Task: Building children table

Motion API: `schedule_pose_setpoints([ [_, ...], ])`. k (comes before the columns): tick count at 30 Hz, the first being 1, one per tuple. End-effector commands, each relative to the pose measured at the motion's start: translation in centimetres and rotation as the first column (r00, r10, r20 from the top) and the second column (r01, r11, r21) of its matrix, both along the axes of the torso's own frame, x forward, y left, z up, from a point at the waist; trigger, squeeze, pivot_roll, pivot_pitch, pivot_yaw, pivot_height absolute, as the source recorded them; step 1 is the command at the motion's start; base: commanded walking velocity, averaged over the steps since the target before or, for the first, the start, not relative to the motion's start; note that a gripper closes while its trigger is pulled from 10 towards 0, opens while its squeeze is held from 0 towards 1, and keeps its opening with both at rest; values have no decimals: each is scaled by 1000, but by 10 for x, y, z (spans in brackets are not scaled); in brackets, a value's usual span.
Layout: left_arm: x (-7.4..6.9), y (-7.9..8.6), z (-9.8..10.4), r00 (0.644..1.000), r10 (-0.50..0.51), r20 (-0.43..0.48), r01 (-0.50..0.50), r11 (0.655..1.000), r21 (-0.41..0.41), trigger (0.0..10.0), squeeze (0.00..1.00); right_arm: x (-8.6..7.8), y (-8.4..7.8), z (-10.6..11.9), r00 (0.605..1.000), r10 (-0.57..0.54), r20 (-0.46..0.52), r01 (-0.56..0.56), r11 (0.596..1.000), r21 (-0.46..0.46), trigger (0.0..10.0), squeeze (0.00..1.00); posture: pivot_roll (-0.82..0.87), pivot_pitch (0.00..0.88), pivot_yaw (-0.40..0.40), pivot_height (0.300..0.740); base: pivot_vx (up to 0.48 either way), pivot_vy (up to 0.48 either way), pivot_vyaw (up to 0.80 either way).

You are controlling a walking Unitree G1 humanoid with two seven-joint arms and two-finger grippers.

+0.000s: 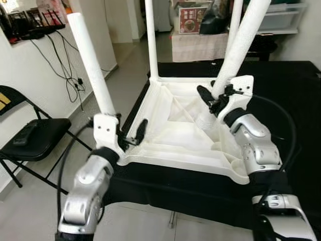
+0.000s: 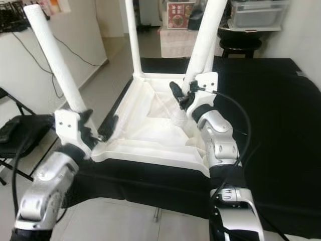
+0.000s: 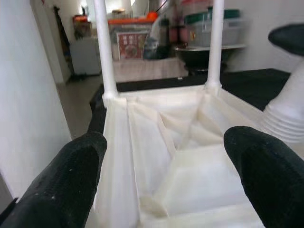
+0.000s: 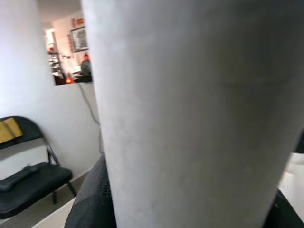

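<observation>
A white plastic children's table (image 1: 175,135) lies upside down on a black-covered worktop (image 1: 291,100), with three legs standing up at its corners. The right gripper (image 1: 213,98) has its fingers clamped around a fourth white leg (image 1: 239,47), which leans tilted with its ribbed lower end (image 1: 205,121) over the table's underside. The left gripper (image 1: 133,134) sits at the near left corner beside the leg (image 1: 93,68) there, fingers (image 3: 71,180) spread apart and holding nothing; a black folding chair (image 1: 30,138) stands on the floor to the left.
</observation>
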State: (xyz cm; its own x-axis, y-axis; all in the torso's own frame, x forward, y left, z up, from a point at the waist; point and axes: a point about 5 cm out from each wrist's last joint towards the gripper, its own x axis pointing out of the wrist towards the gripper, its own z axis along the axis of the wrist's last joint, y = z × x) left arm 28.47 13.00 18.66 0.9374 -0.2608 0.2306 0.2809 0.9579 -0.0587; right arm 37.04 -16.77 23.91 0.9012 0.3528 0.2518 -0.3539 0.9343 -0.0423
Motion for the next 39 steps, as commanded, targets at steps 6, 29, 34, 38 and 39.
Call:
schedule_pose_setpoints([
  [6,-10,0,-24,996,36,-83,-34,999,23,10000,0,-1,6,5,999,27,32,-27,1000,-6,10000,0,-123,11,56,740,0,0,0],
  [29,-17,1,-55,981,-34,-189,24,998,-57,10000,0,-8,23,-11,991,135,-3,-135,989,-63,10000,0,-135,4,65,740,0,-244,0],
  [34,-20,1,-57,980,-47,-192,39,998,-43,10000,0,-10,24,-11,990,144,-2,-144,988,-61,10000,0,-134,6,70,740,0,0,0],
  [38,-21,2,-58,981,-44,-190,36,998,-43,10000,0,-11,24,-12,989,148,-1,-148,987,-67,10000,0,-133,9,73,740,0,0,0],
  [39,-22,3,-57,981,-39,-189,31,999,-43,10000,0,-11,24,-12,989,151,-1,-150,986,-70,10000,0,-132,10,74,740,0,0,0],
])
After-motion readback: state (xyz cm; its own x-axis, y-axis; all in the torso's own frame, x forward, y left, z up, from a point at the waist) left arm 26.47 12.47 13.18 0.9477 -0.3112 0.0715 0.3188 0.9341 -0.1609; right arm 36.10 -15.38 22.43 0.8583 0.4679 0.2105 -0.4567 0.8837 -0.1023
